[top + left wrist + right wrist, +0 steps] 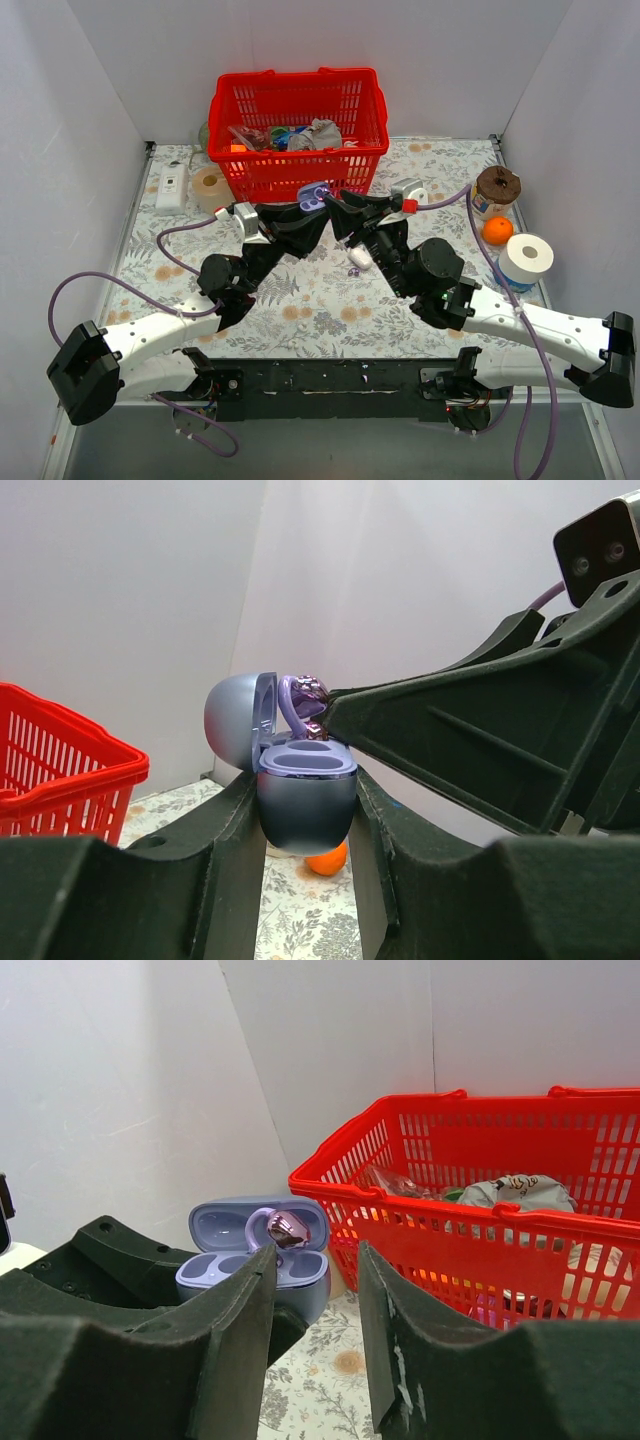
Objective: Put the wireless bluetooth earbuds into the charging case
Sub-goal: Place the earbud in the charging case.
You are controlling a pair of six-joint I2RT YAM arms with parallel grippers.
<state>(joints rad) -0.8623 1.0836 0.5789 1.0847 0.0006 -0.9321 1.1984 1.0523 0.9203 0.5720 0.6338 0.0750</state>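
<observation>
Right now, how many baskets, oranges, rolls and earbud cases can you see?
Baskets: 1, the red basket
Oranges: 1, the orange
Rolls: 2, the pale roll and the white roll
Earbud cases: 2, the purple case and the white case
Total: 6

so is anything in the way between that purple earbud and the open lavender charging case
nothing visible. the small purple earbud sits right over the hollow of the glossy lavender hinged case, lid swung back, beside the right claw; the left claw only clamps the case's sides
</observation>
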